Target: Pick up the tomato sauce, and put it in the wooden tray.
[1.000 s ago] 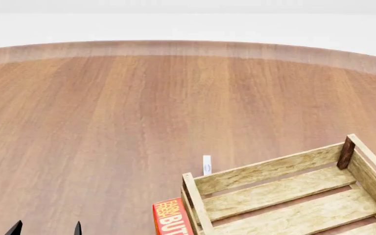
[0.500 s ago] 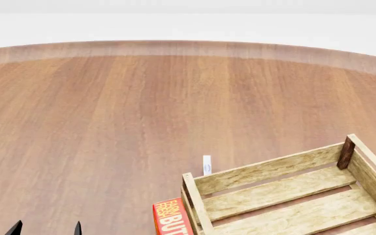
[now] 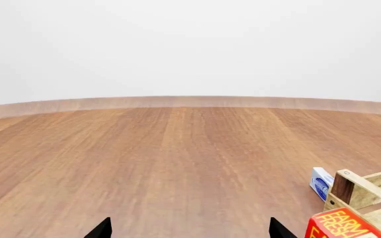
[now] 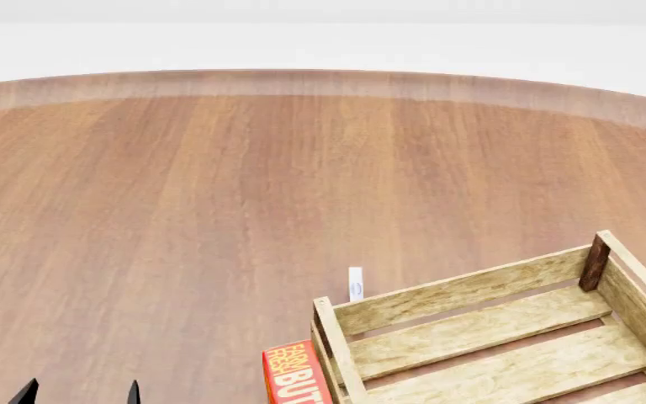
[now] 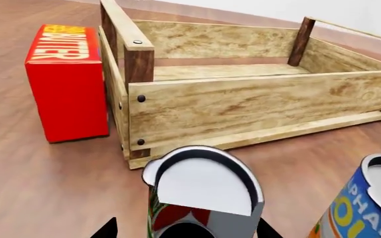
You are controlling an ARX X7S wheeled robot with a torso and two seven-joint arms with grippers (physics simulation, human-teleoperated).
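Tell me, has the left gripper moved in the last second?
No. In the head view the left gripper sits in the same spot relative to the wooden tray as before.

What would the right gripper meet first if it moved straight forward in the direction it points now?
Most likely the tomato sauce: the can stands directly ahead, between the right gripper fingertips in the right wrist view. The wooden tray lies beyond it. How much gap remains before contact is unclear.
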